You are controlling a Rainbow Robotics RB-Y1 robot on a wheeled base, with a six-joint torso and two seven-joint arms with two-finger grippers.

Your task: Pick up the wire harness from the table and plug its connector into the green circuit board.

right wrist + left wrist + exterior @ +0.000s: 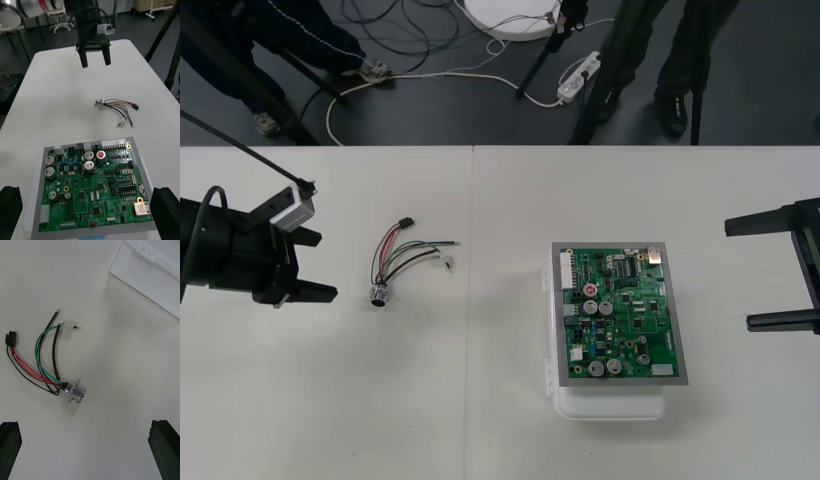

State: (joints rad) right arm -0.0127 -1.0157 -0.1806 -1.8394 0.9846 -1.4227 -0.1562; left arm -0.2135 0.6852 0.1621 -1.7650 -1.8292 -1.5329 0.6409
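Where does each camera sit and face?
Front: overhead, steeply down at the table; open left gripper and right gripper flank harness and board.
Right wrist: right arm, facing across board toward harness and left gripper; own fingers show.
Left wrist: left arm, down at harness; own fingers show.
Shared: all see the harness.

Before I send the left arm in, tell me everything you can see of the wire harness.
The wire harness lies loose on the table, between the left gripper, its jaws open, and the green circuit board, touching neither. Thin red and black wires curve from a small black plug to a round, shiny metal socket with a flange, lying on its side. Some wires, black and green, end free in small ring terminals. The plug is not in the board.
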